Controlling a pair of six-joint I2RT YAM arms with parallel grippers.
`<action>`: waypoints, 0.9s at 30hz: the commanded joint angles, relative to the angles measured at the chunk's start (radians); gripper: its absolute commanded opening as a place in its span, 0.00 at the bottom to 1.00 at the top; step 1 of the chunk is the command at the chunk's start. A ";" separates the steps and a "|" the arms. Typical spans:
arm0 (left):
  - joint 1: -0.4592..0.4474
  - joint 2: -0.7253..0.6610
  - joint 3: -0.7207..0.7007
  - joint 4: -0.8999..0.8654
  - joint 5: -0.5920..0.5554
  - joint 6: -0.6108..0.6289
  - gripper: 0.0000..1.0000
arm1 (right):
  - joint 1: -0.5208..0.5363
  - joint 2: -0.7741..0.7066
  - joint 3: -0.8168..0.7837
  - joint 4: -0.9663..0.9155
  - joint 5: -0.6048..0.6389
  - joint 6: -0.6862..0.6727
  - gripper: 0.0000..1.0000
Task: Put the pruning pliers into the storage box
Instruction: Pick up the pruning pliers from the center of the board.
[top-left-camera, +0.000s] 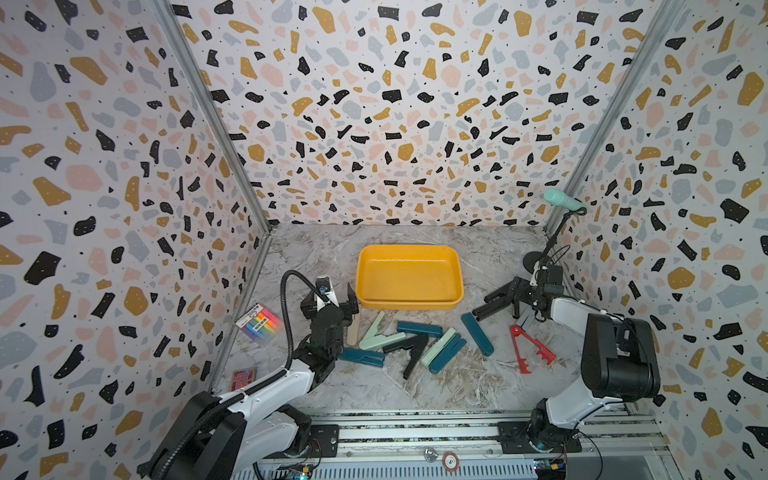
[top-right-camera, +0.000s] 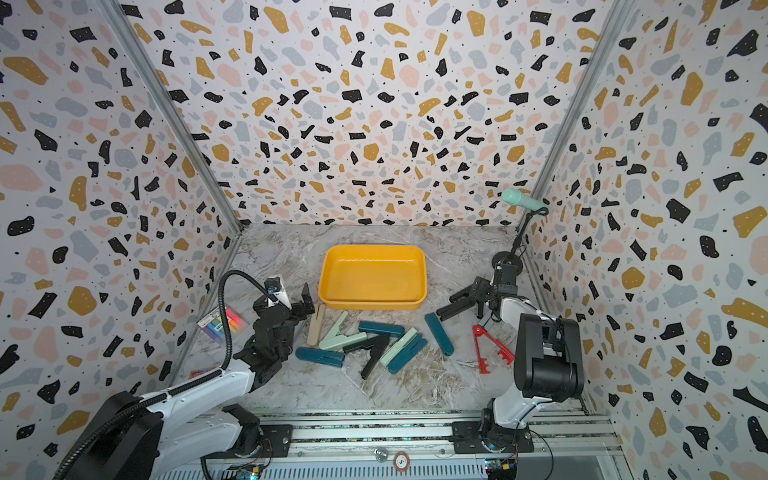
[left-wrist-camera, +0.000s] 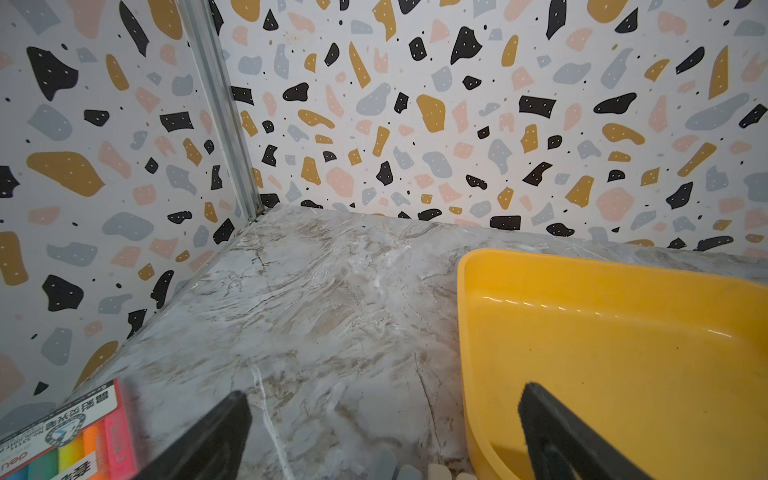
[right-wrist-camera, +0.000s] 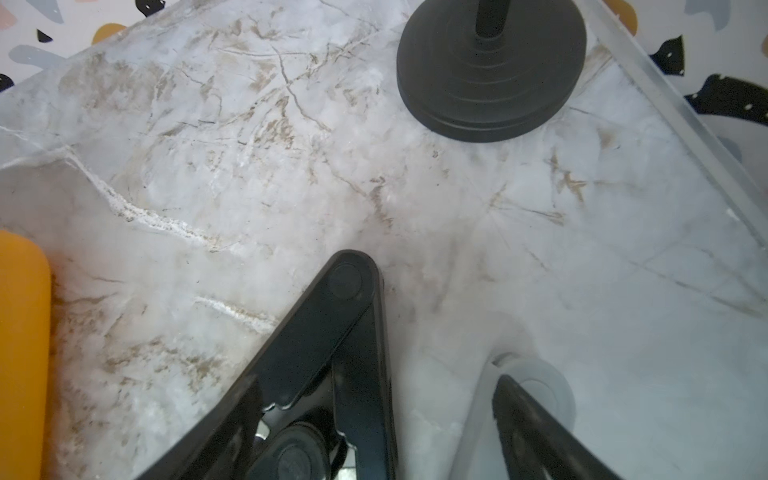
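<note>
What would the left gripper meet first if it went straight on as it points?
Left gripper: bare table ahead, then the back wall. One finger overlaps the storage box's near corner, so it might clip that rim first; depth unclear.

The marble table (top-left-camera: 457, 386) bears the yellow box (top-left-camera: 409, 276) between the left gripper (top-left-camera: 331, 296) and right gripper (right-wrist-camera: 374, 390). Black pliers (right-wrist-camera: 353, 316) lie under the right gripper, grey pliers (right-wrist-camera: 555, 386) just beside it, red pliers (top-left-camera: 530, 347) near, the mic stand base (right-wrist-camera: 490, 70) beyond. Beige pliers (top-left-camera: 353, 328) lie beside the left gripper, a rainbow packet (top-left-camera: 258, 324) on its outer side. A pile of pliers (top-left-camera: 419, 329), teal, mint and black, lies between both grippers.
</note>
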 joint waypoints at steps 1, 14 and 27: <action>-0.006 -0.012 0.007 0.044 -0.001 0.018 1.00 | 0.015 0.008 0.049 -0.063 -0.038 0.035 0.86; -0.006 -0.041 0.007 -0.020 -0.055 0.046 1.00 | 0.130 -0.089 0.017 -0.227 -0.028 0.253 0.87; -0.006 -0.059 -0.011 -0.010 -0.066 0.072 1.00 | 0.234 -0.025 0.031 -0.292 -0.029 0.325 0.80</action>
